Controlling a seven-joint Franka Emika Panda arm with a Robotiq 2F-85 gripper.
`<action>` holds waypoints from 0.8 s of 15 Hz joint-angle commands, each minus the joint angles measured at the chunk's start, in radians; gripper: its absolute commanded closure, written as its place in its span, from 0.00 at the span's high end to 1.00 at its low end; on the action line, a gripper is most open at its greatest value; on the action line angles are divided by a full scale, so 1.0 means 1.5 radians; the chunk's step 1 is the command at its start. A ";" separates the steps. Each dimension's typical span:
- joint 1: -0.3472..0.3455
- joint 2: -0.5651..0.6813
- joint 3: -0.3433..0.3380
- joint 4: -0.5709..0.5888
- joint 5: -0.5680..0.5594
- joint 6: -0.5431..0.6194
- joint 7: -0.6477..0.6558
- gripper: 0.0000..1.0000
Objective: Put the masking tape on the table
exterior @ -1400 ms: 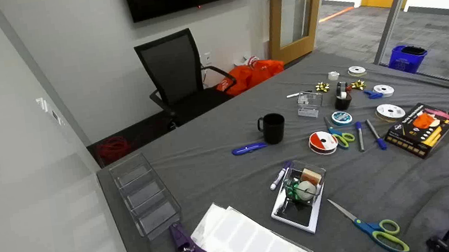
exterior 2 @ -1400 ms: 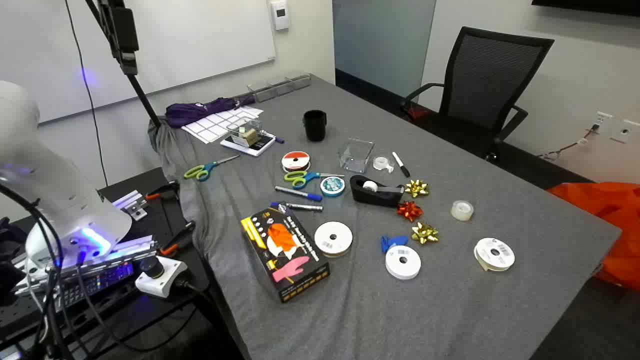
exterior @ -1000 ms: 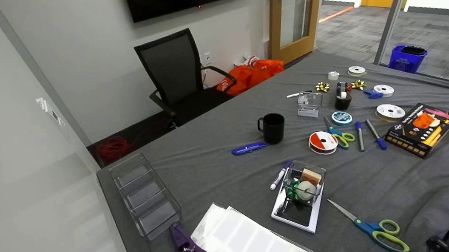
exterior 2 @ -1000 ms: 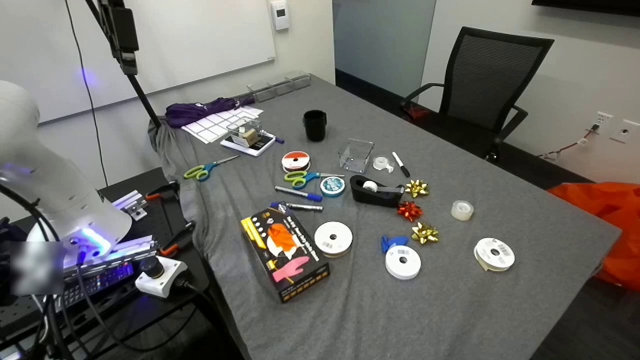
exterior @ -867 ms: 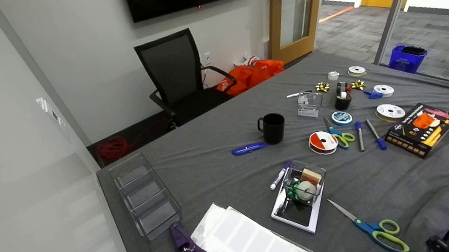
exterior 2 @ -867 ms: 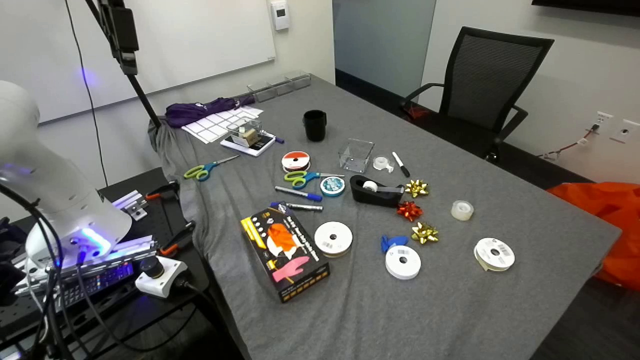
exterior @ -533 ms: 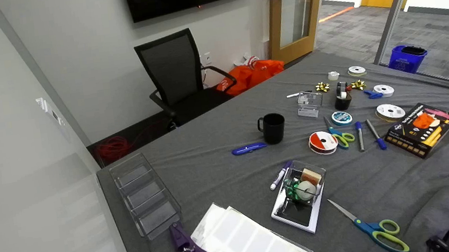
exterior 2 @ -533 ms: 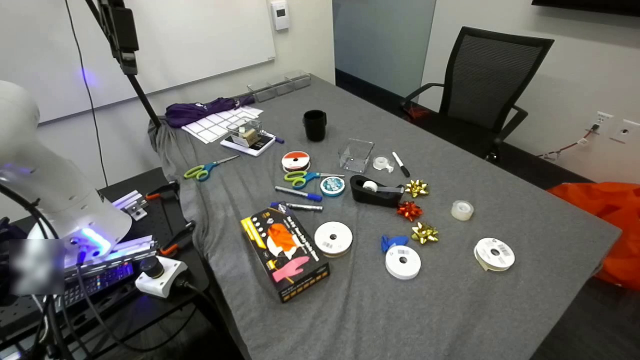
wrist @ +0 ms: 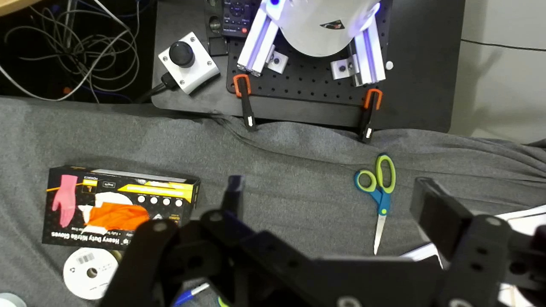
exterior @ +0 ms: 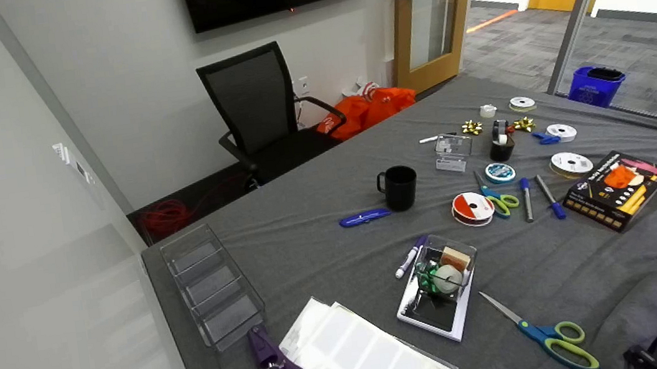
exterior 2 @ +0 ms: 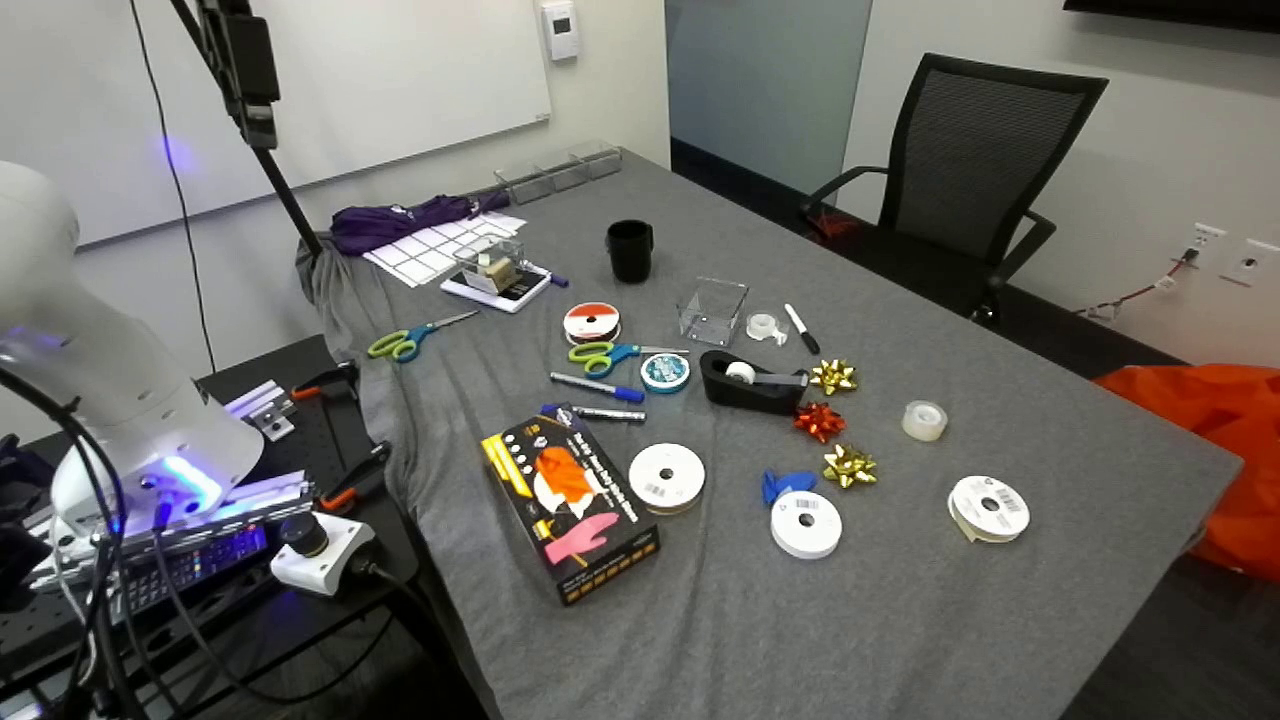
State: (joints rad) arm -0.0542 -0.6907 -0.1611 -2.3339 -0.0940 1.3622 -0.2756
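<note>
A: What had just changed?

B: Next to nothing. On the worktop (exterior: 312, 255) everything lay as it had a moment earlier; at most the end effector (wrist: 329, 187) had edged right, if the dark shape (exterior 2: 237, 70) at the upper left of an exterior view was part of it. I took the job as barely begun.

A: And the masking tape (exterior: 448, 278)?

B: Right of lower centre in an exterior view, inside the clear box (exterior: 445, 240), just beside a green bow (exterior: 427, 276). It had yet to come out onto the worktop itself.

A: Was the end effector grasping anything?

B: No, released: in the wrist view its jaws stood wide apart, and the scissors (wrist: 382, 209) seen between them lay well below.

A: The pose?

B: Raised, I judged. The arm (exterior 2: 120, 350) stood at the left edge of an exterior view, and the wrist view looked down with the robot's base (wrist: 315, 38) at top centre. A reach to the clear box probably came next.
</note>
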 commanded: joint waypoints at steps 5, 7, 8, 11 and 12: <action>0.075 0.077 0.028 -0.015 0.046 0.132 -0.031 1.00; 0.091 0.112 0.038 -0.012 0.055 0.183 -0.042 1.00; 0.096 0.128 0.042 -0.010 0.060 0.204 -0.046 1.00; 0.112 0.172 0.052 -0.010 0.037 0.258 -0.105 1.00; 0.115 0.190 0.057 -0.004 0.017 0.250 -0.132 1.00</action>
State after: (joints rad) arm 0.1103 -0.4704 -0.0909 -2.3534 -0.0226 1.7163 -0.3685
